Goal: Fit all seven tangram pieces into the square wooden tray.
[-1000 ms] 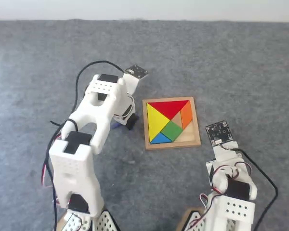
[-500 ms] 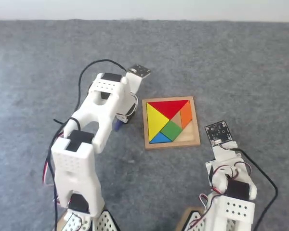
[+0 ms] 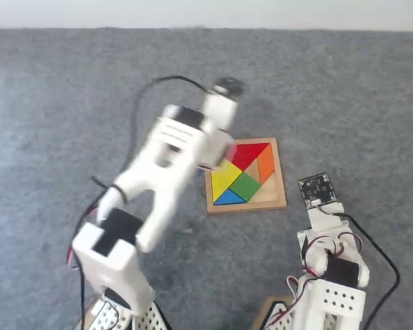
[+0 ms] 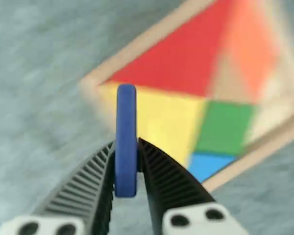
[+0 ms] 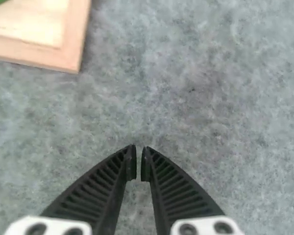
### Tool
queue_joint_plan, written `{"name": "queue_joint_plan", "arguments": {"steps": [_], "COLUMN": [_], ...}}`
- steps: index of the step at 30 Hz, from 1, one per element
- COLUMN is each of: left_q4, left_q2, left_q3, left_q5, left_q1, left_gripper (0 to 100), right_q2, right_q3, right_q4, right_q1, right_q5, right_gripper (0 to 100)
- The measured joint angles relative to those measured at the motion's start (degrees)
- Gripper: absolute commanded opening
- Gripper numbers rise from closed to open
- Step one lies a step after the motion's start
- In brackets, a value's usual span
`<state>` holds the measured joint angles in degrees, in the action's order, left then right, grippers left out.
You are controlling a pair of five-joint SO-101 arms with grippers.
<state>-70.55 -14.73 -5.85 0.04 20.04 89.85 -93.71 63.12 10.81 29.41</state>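
My left pincer [image 4: 126, 146] is clamped on the blue piece [image 4: 126, 110], which stands on edge over the tray [image 3: 248, 205], by the red piece [image 4: 181, 58] and the yellow piece [image 4: 171, 122]. My right pincer [image 5: 136, 164] has its tips together, low over the carpet [image 5: 210, 73] near a tray corner.

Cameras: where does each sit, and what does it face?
High view: fixed above the table, looking down on wooden tray, left arm, right arm.
Left wrist view: on the left arm, looking past left gripper, which pinches a blue piece, onto the tray.
Right wrist view: on the right arm, past shut right gripper at table and tray corner.
Shared: all three show the tray.
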Motion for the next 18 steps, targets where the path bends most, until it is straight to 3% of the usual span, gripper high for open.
{"name": "queue_joint_plan", "arguments": {"steps": [7, 18], "left_q4": [7.7, 10.4], "left_q2": [-4.9, -5.3], "left_q3": [-0.4, -0.4], "left_q5": [8.2, 6.3], "left_q1": [12.8, 13.6], "left_gripper": [1, 2], "right_q2": [0.0, 0.0], "right_q3": [0.0, 0.0], "right_q4": [0.0, 0.0], "right_q1": [0.6, 0.6], "right_q5": [-1.8, -1.9], "right_gripper": [3.8, 3.9]}}
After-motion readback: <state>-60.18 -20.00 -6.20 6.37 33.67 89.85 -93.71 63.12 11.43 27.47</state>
